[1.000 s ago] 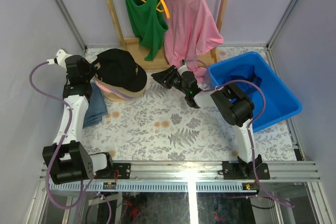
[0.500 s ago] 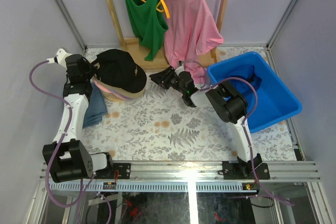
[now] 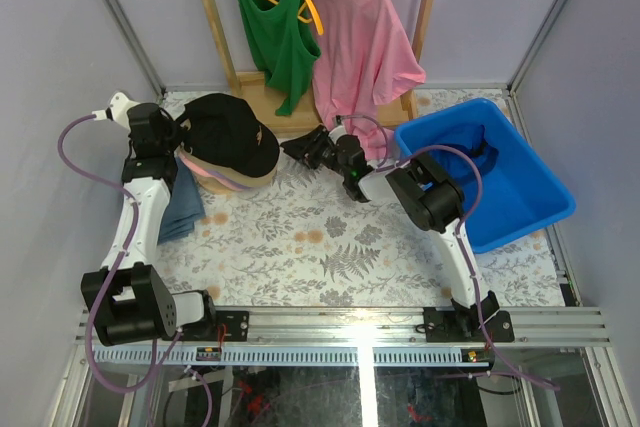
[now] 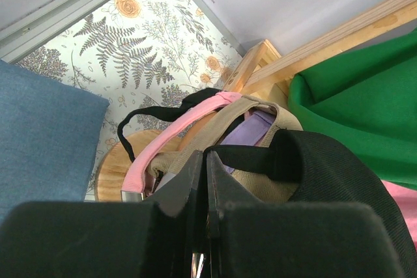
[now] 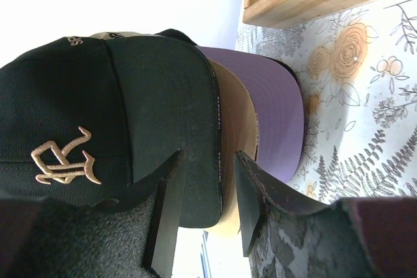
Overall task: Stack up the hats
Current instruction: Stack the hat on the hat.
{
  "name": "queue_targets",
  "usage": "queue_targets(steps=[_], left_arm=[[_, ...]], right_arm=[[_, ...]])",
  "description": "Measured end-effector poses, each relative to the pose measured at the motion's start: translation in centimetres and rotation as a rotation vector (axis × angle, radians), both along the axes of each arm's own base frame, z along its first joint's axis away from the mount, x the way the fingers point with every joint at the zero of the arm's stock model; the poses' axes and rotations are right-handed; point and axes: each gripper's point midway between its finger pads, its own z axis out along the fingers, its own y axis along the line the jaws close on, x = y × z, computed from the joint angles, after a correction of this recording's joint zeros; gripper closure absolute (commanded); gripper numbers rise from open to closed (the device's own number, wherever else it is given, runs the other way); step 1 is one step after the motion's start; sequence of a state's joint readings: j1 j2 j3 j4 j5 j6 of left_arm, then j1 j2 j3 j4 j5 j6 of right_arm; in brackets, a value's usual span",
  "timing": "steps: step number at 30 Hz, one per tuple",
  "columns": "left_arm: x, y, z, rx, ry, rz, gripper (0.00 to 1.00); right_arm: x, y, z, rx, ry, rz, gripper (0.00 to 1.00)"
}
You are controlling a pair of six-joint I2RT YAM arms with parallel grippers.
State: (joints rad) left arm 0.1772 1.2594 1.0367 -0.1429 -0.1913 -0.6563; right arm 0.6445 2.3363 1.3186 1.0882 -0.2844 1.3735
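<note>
On the table [image 3: 300,247], nearest us, a blue cloth [image 3: 185,205] lies beside the left arm; we cannot tell whether it is a hat. Past it the stack sits on a wooden stand [image 4: 111,170]: pink, lavender and tan hats, their order unclear, and black hat [image 3: 238,132] on top. The left tool [image 4: 203,177] is pressed together at the black hat's back band; we cannot tell whether it pinches cloth. The right tool [image 5: 207,164] stands apart, its gap facing the brims, gripping nothing. We judge four hats stacked, with the top one perhaps needing settling. Farther right sits a blue bin [image 3: 545,202].
</note>
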Motion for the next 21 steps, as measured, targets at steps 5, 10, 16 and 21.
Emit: queue_targets(steps=[5, 10, 16, 21], left_arm=[[0.0, -0.1, 0.0, 0.001, 0.000, 0.000, 1.00], [0.0, -0.1, 0.0, 0.003, 0.001, 0.001, 1.00], [0.0, -0.2, 0.0, 0.004, 0.001, 0.001, 1.00], [0.1, -0.3, 0.0, 0.006, 0.001, 0.001, 1.00]], right_arm=[[0.0, 0.6, 0.8, 0.016, -0.014, 0.019, 0.57], [0.1, 1.2, 1.0, 0.025, -0.022, 0.031, 0.57], [0.0, 1.3, 0.7, 0.026, -0.014, 0.034, 0.56], [0.0, 1.3, 0.7, 0.025, -0.014, 0.035, 0.56]])
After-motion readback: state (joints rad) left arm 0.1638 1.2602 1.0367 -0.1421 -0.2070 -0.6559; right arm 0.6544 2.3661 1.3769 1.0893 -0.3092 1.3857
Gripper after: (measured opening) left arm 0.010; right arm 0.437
